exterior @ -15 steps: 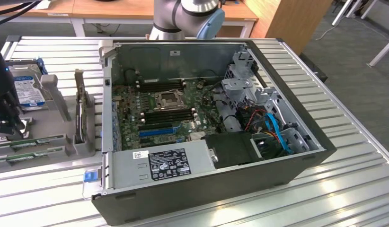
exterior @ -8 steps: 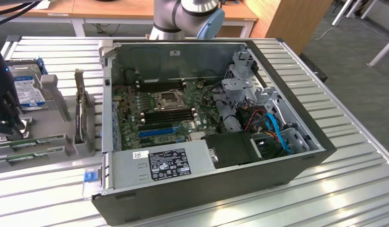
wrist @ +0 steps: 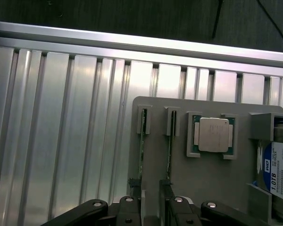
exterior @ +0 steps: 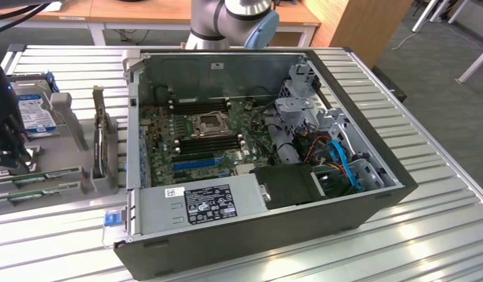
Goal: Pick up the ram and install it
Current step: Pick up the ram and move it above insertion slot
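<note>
The black tool (wrist: 149,190), spread, hangs over the grey holder (wrist: 207,179) at the exterior view's lower left, where the thin green ram stick (wrist: 141,150) stands on edge beside a twin (wrist: 169,150); closely spaced, a misaligned descent could hit an edge or snag both.

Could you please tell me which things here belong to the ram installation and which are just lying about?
For the job: gripper, jaws open; two ram sticks in the grey holder; black memory slots on the motherboard.
Just lying about: loose processor; hard drive; power supply; blue expansion slot.
</note>
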{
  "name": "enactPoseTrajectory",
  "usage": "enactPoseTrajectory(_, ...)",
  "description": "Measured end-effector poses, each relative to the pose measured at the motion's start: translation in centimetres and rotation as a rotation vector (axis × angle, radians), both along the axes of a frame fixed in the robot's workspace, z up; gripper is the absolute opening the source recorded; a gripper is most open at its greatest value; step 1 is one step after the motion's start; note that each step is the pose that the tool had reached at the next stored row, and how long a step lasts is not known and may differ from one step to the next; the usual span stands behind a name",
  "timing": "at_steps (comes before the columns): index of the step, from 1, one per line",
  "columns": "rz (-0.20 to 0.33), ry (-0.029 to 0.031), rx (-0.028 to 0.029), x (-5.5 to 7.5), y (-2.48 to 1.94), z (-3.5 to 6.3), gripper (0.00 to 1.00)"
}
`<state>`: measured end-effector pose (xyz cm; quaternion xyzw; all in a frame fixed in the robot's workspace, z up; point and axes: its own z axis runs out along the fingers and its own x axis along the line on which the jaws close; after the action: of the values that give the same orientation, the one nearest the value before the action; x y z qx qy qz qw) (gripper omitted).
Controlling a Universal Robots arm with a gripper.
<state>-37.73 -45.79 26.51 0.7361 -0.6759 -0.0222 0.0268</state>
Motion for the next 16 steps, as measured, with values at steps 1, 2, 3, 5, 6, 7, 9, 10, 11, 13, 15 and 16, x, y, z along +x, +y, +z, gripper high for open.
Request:
enactPoseTrajectory(1, 0.000, 0.0000, 0.0001, 0.0, 0.00, -0.05, 0.30)
enactPoseTrajectory(2, 0.000, -0.0001, 0.0001, 0.0, 0.00, -0.10, 0.30)
enactPoseTrajectory(3, 0.000, 0.0000, 0.0000, 0.0, 0.00, -0.16, 0.30)
enactPoseTrajectory(5, 0.000, 0.0000, 0.0000, 0.0, 0.00, -0.32, 0.30)
enactPoseTrajectory(6, 0.000, 0.0001, 0.0000, 0.0, 0.00, -0.40, 0.30)
enactPoseTrajectory(7, 0.000, 0.0001, 0.0000, 0.0, 0.00, -0.48, 0.30)
enactPoseTrajectory(9, 0.000, 0.0001, 0.0001, 0.0, 0.00, -0.64, 0.30)
enactPoseTrajectory(10, 0.000, 0.0000, 0.0003, 0.0, 0.00, -0.73, 0.30)
enactPoseTrajectory(11, 0.000, 0.0001, 0.0004, 0.0, 0.00, -0.82, 0.30)
enactPoseTrajectory(13, 0.000, 0.0001, 0.0007, 0.0, 0.00, -1.01, 0.30)
enactPoseTrajectory(15, 0.000, 0.0000, 0.0008, 0.0, 0.00, -1.30, 0.30)
enactPoseTrajectory(16, 0.000, 0.0000, 0.0008, 0.0, 0.00, -1.46, 0.30)
